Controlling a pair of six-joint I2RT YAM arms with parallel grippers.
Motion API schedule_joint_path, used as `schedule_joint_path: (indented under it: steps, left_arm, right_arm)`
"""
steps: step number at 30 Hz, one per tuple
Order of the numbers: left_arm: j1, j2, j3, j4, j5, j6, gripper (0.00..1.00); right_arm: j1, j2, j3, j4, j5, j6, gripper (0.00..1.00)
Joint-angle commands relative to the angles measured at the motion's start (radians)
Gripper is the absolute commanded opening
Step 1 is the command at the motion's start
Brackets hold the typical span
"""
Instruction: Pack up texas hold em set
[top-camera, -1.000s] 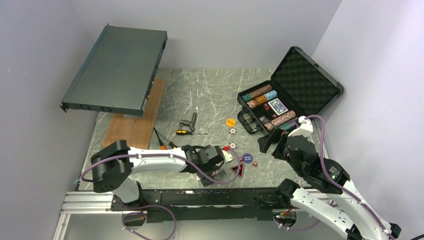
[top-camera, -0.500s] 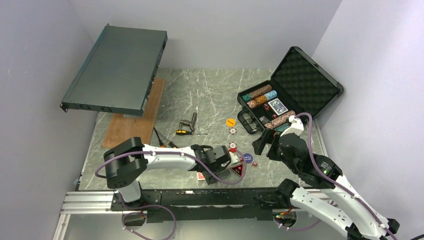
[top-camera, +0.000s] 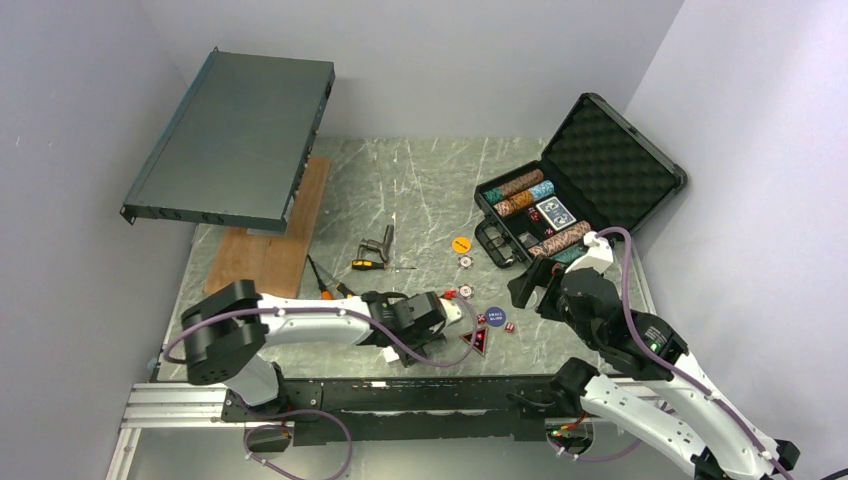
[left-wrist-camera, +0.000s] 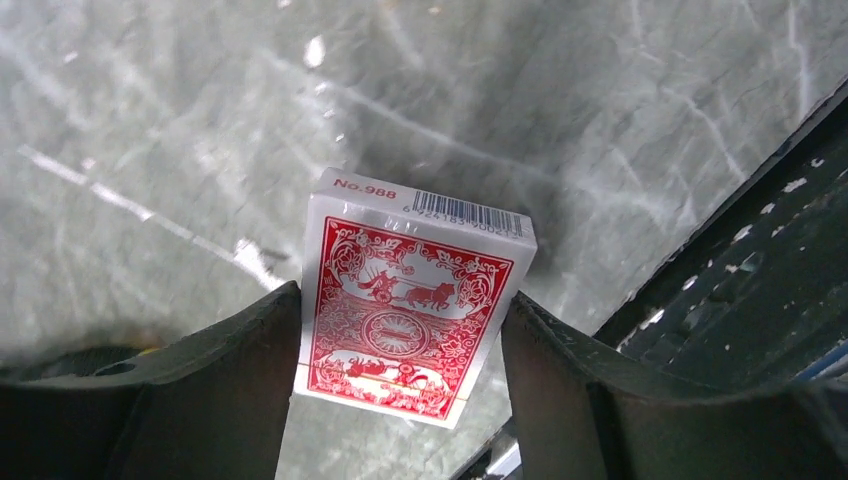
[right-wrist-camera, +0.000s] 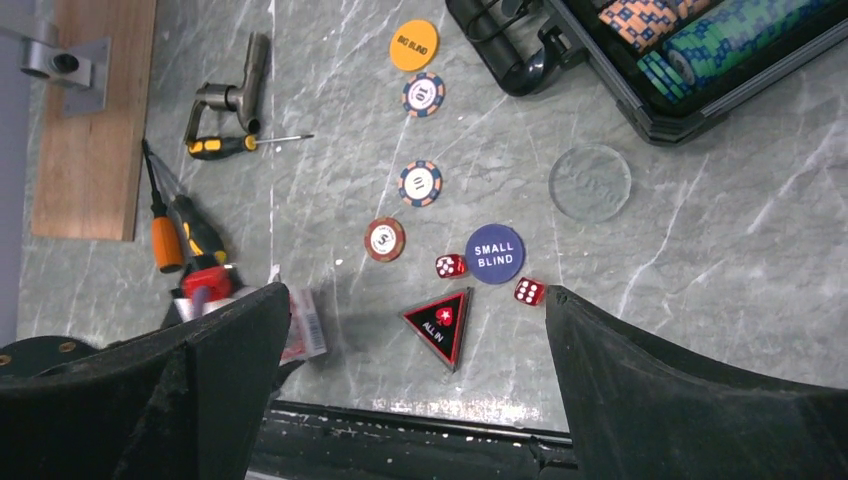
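Jaws of the left gripper (top-camera: 425, 338) sit low at lower centre, and the open case (top-camera: 610, 165) lies upper right. In the left wrist view they pinch the red card deck (left-wrist-camera: 405, 310) by both sides; squeezing squarely before lifting should stop it twisting. In the right wrist view, the right gripper (right-wrist-camera: 417, 290) is wide and empty above three loose chips (right-wrist-camera: 415, 184) and two dice (right-wrist-camera: 450, 266).

The left arm (top-camera: 300, 318) stretched low and sideways, the left gripper (left-wrist-camera: 400, 335) pointing down, its fingers (left-wrist-camera: 235, 375) close at both sides of a red card deck (left-wrist-camera: 410, 300), the grip unclear. The right arm (top-camera: 625, 335) hovered bent, the right gripper (right-wrist-camera: 417, 300) spread wide and holding nothing.
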Motion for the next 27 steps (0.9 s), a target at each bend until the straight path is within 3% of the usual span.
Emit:
schedule_joint_path:
  steps: [1,6,12,15,21,27]
  left_arm:
    - [0.024,-0.169,-0.027,0.005,-0.069,-0.076,0.35]
    - [0.073,-0.368,-0.033,0.002,-0.06,-0.139,0.27]
    - [0.165,-0.601,0.008,0.052,0.102,-0.235,0.23]
    - [0.213,-0.664,0.017,0.113,0.204,-0.324,0.21]
    - [0.307,-0.694,0.006,0.265,0.451,-0.543,0.12]
    - [0.337,-0.718,-0.033,0.488,0.597,-0.683,0.13]
  right_arm:
    - [0.003,-0.033,0.018,0.003,0.081,0.009,1.0]
    - [0.004,-0.001,0.101,-0.007,0.153,-0.084,1.0]
    - [0.003,0.085,0.145,0.082,0.099,-0.248,1.0]
    - [0.003,0.148,0.143,0.206,-0.12,-0.369,1.0]
    - [0.001,0.203,0.087,0.546,-0.843,-0.448,1.0]
    - [-0.005,0.262,-0.01,0.888,-1.206,-0.358,1.0]
